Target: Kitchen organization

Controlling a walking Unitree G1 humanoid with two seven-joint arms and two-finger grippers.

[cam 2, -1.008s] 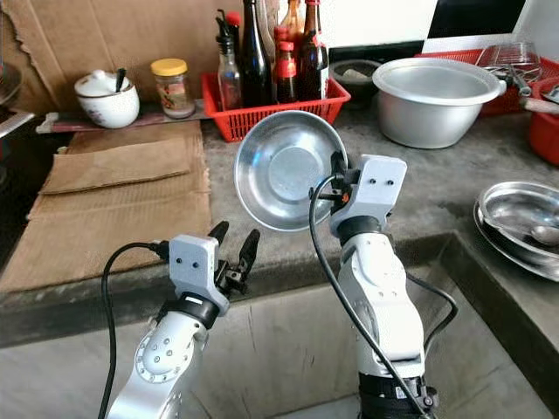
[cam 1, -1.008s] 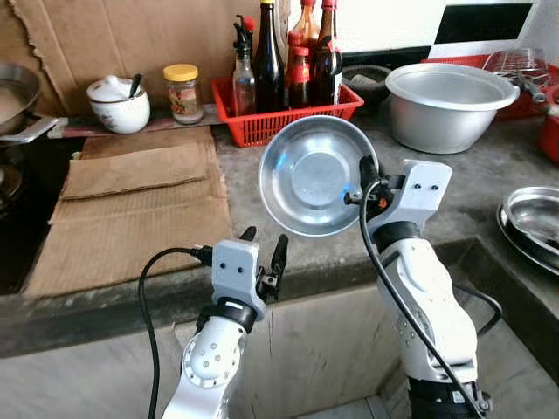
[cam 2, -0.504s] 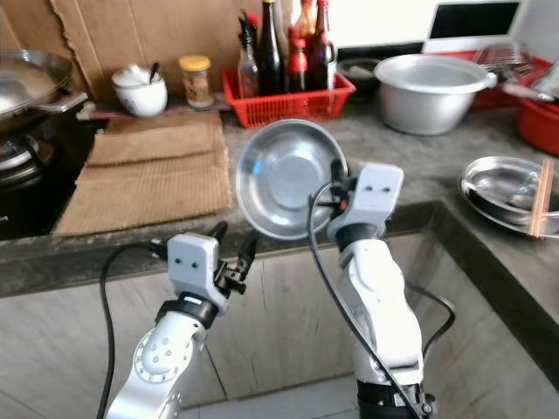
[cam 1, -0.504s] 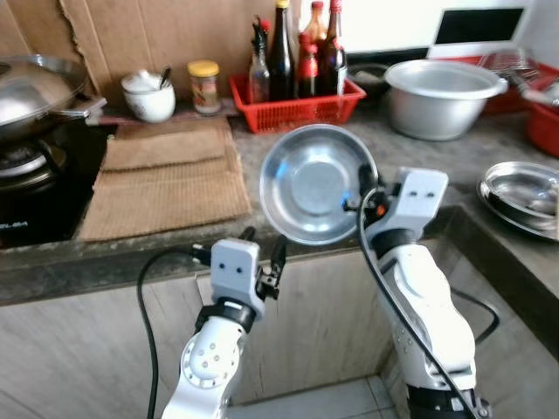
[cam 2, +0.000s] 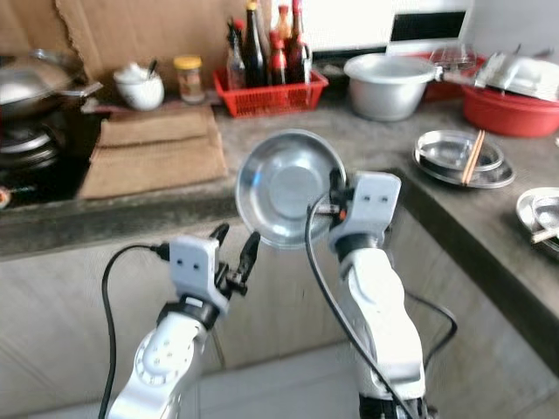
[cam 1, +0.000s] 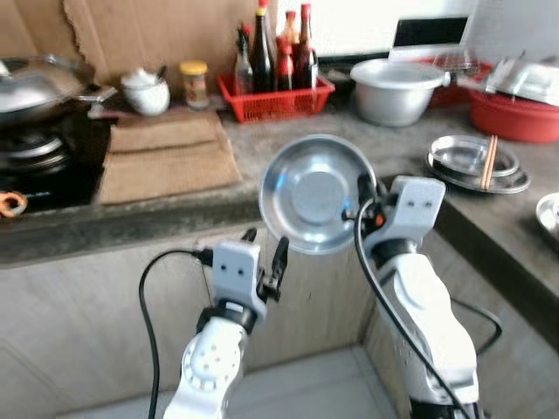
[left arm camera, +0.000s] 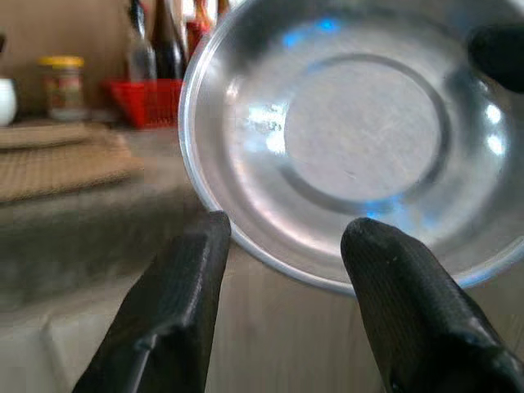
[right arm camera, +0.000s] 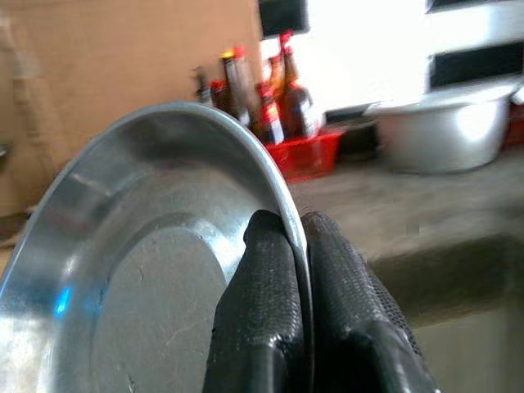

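A shiny steel dish (cam 1: 314,192) is held up on edge in front of the counter, its hollow facing me. My right gripper (cam 1: 360,202) is shut on the dish's right rim; the right wrist view has both black fingers (right arm camera: 270,303) pinching the rim of the dish (right arm camera: 147,278). Lower left, my left gripper (cam 1: 264,256) stands open with nothing in it, just under the dish. Its two fingers (left arm camera: 184,303) spread below the dish (left arm camera: 360,139) in the left wrist view.
A grey stone counter (cam 1: 262,148) runs across and turns down the right side. On it are a red basket of bottles (cam 1: 278,92), a large metal basin (cam 1: 397,87), stacked steel plates with chopsticks (cam 1: 476,161), a red tub (cam 1: 520,113), brown mats (cam 1: 166,157) and a wok (cam 1: 39,87) on the stove.
The camera has pulled back and shifted right, so more of the counter's right side and the cabinet front show. Both arms keep the same pose, dish still held.
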